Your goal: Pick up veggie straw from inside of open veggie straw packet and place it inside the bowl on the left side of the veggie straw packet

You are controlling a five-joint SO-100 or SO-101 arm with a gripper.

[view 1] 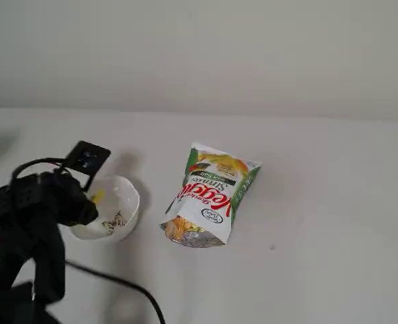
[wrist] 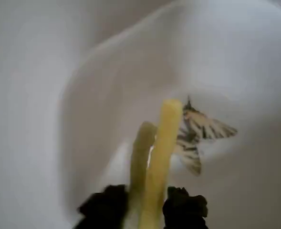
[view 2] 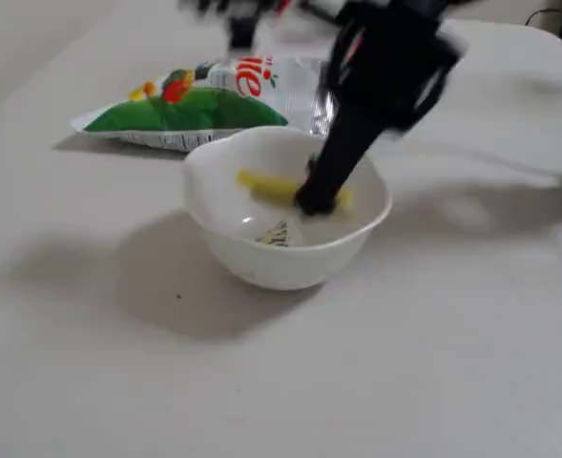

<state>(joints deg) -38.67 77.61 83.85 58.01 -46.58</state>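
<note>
A white bowl with a butterfly print stands left of the veggie straw packet in a fixed view. My gripper reaches down into the bowl and is shut on yellow veggie straws. In the wrist view two pale yellow straws stick out between the black fingertips over the bowl's inside, near the butterfly print. The packet lies flat behind the bowl, its open silver end toward the arm.
The black arm and its cable fill the lower left of a fixed view. The table is a plain white surface with a wall behind it.
</note>
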